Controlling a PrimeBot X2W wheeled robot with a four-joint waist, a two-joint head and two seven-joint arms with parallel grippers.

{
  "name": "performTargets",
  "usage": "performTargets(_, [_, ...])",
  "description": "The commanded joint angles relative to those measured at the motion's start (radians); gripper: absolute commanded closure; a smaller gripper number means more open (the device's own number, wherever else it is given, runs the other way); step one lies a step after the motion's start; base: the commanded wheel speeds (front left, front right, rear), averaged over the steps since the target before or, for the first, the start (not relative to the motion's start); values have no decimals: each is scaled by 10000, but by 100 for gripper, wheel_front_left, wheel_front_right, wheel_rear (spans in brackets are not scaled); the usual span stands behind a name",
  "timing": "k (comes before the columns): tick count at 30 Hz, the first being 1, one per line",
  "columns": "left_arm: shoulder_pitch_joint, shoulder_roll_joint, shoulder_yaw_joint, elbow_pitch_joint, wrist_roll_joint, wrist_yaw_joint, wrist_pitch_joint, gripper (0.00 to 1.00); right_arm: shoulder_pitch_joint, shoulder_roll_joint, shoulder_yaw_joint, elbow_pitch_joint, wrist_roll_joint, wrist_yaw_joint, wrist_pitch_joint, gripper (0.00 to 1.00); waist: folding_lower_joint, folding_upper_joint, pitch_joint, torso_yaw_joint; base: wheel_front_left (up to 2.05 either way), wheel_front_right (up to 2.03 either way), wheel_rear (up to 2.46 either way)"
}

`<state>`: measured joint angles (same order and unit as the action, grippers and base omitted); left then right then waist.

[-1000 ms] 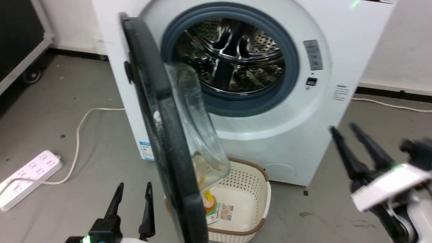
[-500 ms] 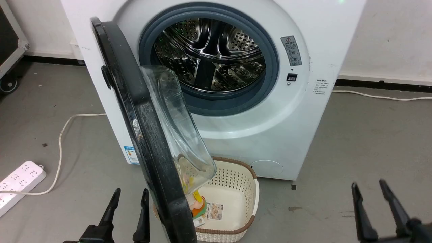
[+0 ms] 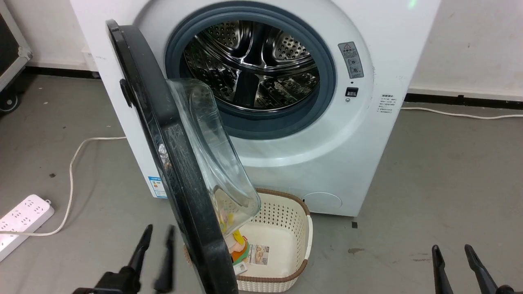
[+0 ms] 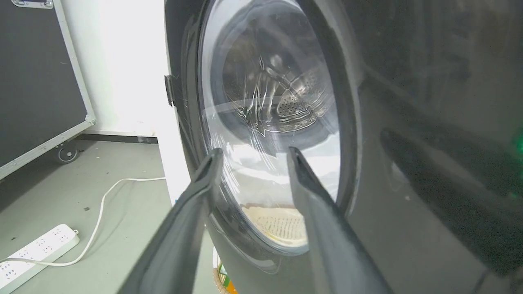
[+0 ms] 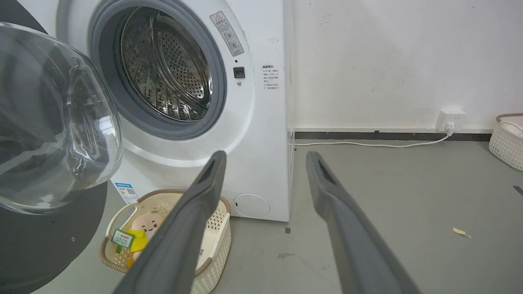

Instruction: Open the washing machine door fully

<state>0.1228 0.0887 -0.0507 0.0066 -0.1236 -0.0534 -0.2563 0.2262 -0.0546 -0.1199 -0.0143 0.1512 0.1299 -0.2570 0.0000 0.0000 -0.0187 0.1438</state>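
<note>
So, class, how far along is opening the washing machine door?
Done: the washing machine door is unlatched and swung out, exposing the drum. In hand: the open left gripper sits by its outer face, not gripping; the right gripper hangs open. Left: probably pushing it wider, toward fully open.

washing machine door (image 3: 157, 118): glossy black rim, clear glass bowl
drum (image 3: 253, 69): shiny perforated metal
gasket (image 3: 269, 124): matt grey rubber
basket (image 3: 286, 214): cream perforated plastic
floor (image 3: 429, 171): matt grey, stained
</note>
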Motion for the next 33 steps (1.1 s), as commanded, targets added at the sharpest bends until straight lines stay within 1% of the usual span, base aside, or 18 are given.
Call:
performTargets(1, [72,-35,77,-135,-9,-32,-55,100,-15,41,6,-52,68,8,-45,0,0,0,-11,17,0,0,0])
performTargets(3, [8,-110,281,-445,-117,24,-55,100,-75,41,8,-111,119,8,-45,0,0,0,-31,44,0,0,0])
performTargets(7, [-512,-279,968,-2015,-360,234,-55,100,-134,42,0,-218,183,8,-46,0,0,0,-63,139,0,0,0])
performTargets(11, [-1201,-348,1393,-3637,-373,475,-55,100,-135,42,-11,-249,183,8,-46,0,0,0,-73,201,0,0,0])
performTargets(14, [-1707,-366,1492,-4676,-295,577,-55,100,-136,42,-4,-240,194,8,-46,0,0,0,-82,222,0,0,0])
performTargets(18, [-2050,-374,1311,-5539,-260,461,-55,100,-164,42,38,-189,223,8,-47,0,0,0,-98,205,0,0,0])
performTargets(21, [-1958,-376,942,-5806,-156,254,-55,100,-194,43,43,-135,270,8,-47,0,0,0,-119,191,0,0,0])
performTargets(23, [-1686,-363,521,-5670,-47,86,-25,100,-195,43,31,-97,300,8,-47,0,0,0,-144,198,0,0,0])
performTargets(28, [-1182,-266,-1141,-5496,355,-359,493,100,-168,43,-8,-5,362,8,-47,0,0,0,-203,274,0,0,0])
performTargets(33, [-730,-139,-2656,-4994,301,-590,1285,100,-196,43,-9,104,397,8,-47,0,0,0,-248,370,0,0,0])
